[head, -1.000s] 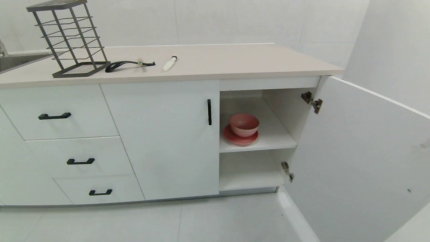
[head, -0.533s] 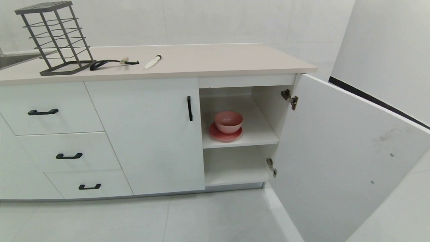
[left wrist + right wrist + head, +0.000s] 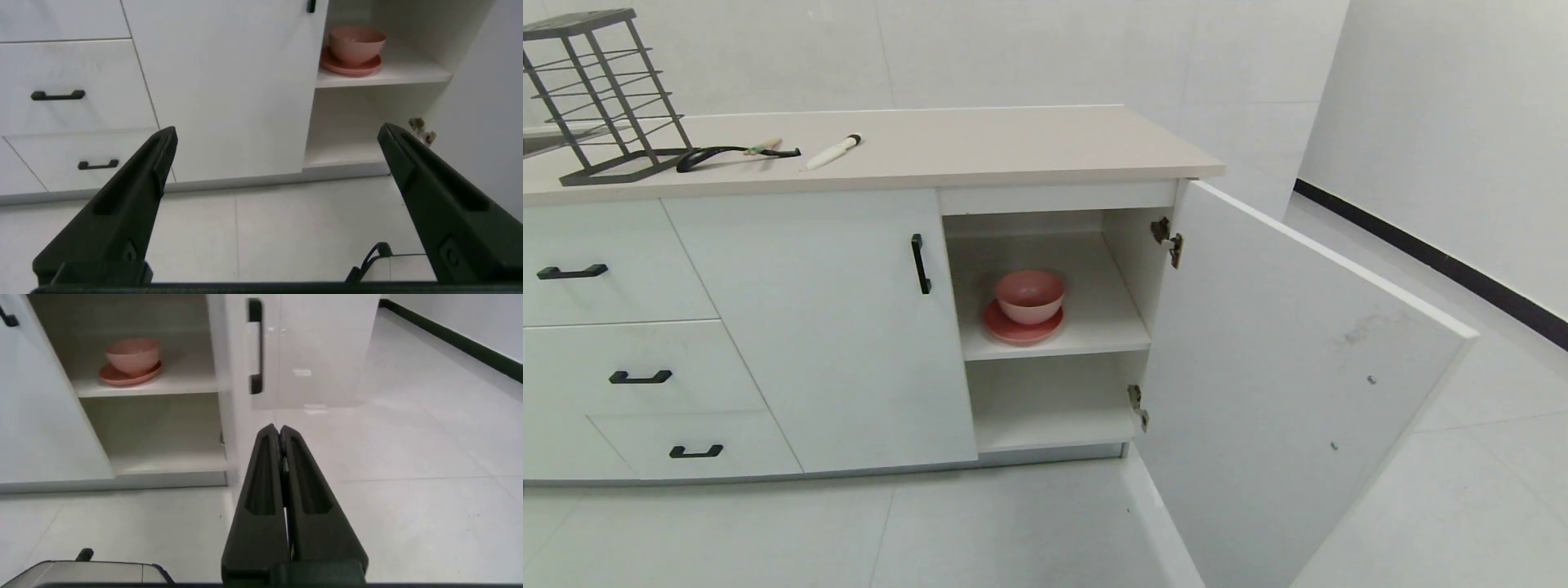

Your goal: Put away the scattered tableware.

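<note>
A pink bowl sits on a pink plate on the upper shelf of the open cabinet. The left wrist view shows the bowl and plate beyond my left gripper, which is open, empty and low above the floor. My right gripper is shut on nothing, in front of the open door's edge, with the bowl and plate farther back. On the countertop lie a black ladle and a white-handled utensil.
The cabinet door stands wide open to the right, its black handle on the outer face. A dark wire rack stands on the counter's left. Drawers and a closed door are left of the opening. The lower shelf is bare.
The whole head picture has shifted left, so the camera has moved to the right. The bowl, plate and counter utensils keep their places.
</note>
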Robot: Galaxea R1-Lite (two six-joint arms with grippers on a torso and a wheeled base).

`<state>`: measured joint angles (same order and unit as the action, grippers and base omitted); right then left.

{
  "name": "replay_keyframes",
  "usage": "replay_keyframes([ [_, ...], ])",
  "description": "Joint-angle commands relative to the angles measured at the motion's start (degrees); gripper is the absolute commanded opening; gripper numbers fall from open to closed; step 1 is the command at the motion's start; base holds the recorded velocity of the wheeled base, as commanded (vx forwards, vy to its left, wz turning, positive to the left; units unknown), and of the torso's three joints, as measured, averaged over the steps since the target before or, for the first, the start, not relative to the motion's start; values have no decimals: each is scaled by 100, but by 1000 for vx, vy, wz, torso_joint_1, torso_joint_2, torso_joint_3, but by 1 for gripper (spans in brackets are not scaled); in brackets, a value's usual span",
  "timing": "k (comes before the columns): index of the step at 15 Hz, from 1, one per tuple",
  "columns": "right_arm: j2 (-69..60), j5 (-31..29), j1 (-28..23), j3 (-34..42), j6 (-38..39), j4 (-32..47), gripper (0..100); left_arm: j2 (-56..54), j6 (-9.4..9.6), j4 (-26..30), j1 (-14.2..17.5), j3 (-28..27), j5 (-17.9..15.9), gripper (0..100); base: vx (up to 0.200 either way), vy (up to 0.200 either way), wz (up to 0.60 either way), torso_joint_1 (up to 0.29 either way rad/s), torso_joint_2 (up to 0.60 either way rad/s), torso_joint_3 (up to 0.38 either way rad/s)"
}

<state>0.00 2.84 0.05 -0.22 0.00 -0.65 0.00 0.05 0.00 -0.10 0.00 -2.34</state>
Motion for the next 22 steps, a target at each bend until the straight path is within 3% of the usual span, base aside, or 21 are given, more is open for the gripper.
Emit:
replay_keyframes([
  [1,9,6,-5,-13,-18,-639,0,0,4,0,1,0,6,100,0,-200,0,7,2,2],
  [2,97,41,-49,-198,-35,-1438,0,0,4,0,1,0,6,100,0,0,0,0,0,0],
  [4,1143,560,-172,-725,-62,-1342,0,0,21,0,1,0,6,100,0,0,0,0,0,0],
  [8,4430,709,443,-2149,-325,-1588,0,0,4,0,1,0,14,100,0,0,0,0,0,0],
  [13,6469,1210,382,-1982,-352,-2950,0,0,-14,0,1,0,14,100,0,0,0,0,0,0],
  [17,7198,1228,320,-1551,-343,-4005,0,0,-31,-9,1,0,14,100,0,0,0,0,0,0],
  [22,7400,1360,329,-1455,-369,-4321,0,0,-146,-9,1,0,23,100,0,0,0,0,0,0],
])
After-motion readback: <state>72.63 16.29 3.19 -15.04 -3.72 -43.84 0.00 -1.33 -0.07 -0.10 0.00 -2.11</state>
